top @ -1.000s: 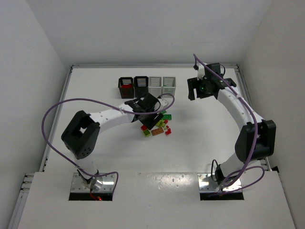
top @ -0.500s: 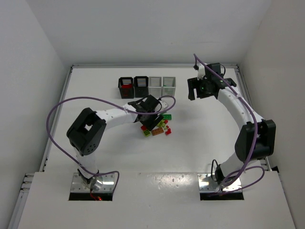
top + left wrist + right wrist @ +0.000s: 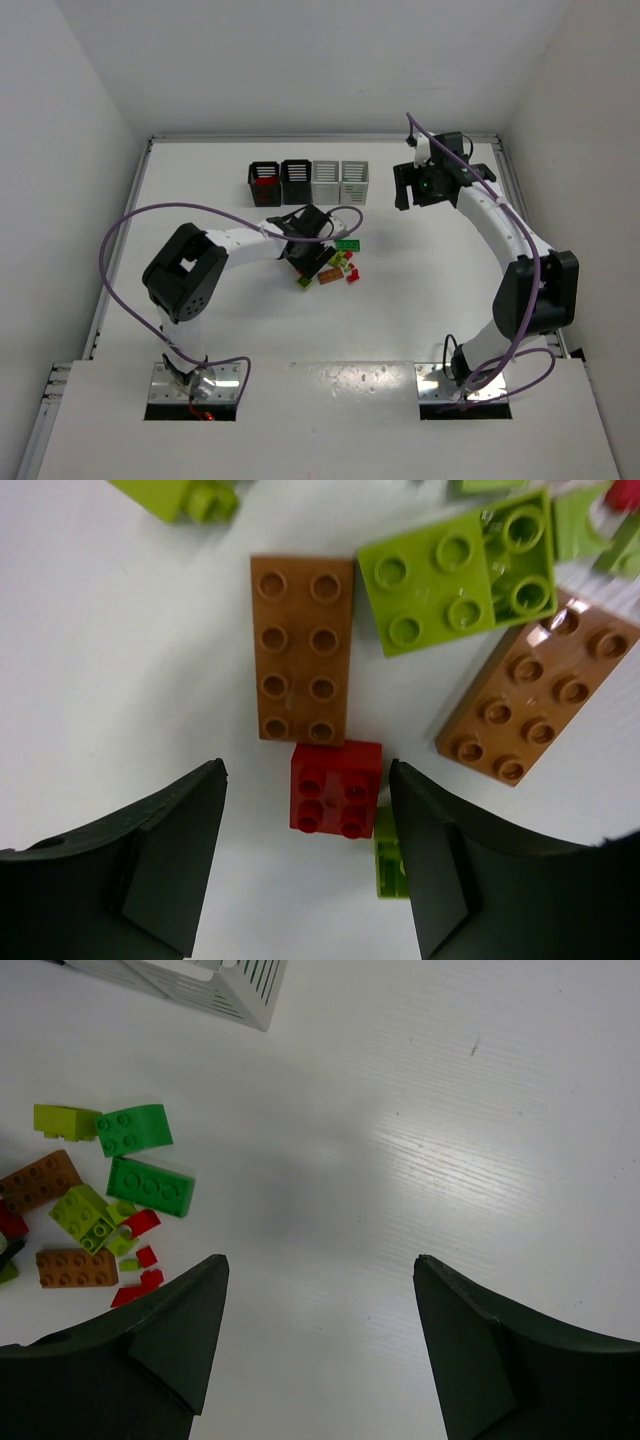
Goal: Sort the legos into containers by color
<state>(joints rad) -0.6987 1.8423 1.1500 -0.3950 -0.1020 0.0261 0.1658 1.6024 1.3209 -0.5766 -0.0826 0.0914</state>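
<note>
The legos [image 3: 338, 266] lie in a small pile at mid-table. My left gripper [image 3: 307, 259] hangs open low over the pile's left edge. In the left wrist view a red 2x2 brick [image 3: 336, 788] sits on the table between the open fingers [image 3: 190, 840], touching neither. A brown 2x4 brick [image 3: 303, 662] lies just beyond it, and a yellow-green piece [image 3: 388, 865] peeks from under the right finger. The containers stand in a row at the back: two black [image 3: 265, 183] [image 3: 297, 180], two white [image 3: 326, 180] [image 3: 355, 180]. My right gripper [image 3: 430, 186] hovers open and empty at the back right.
The right wrist view shows bare table under the open right gripper [image 3: 320, 1260], green bricks [image 3: 150, 1185], brown bricks [image 3: 75, 1268] and red bits [image 3: 140, 1260] at its left, and a white container's corner [image 3: 215, 985] at the top. The left black container holds something red.
The left arm's elbow has swung right and forward, and its gripper has settled a little lower over the pile's left edge. The right arm has not moved.
</note>
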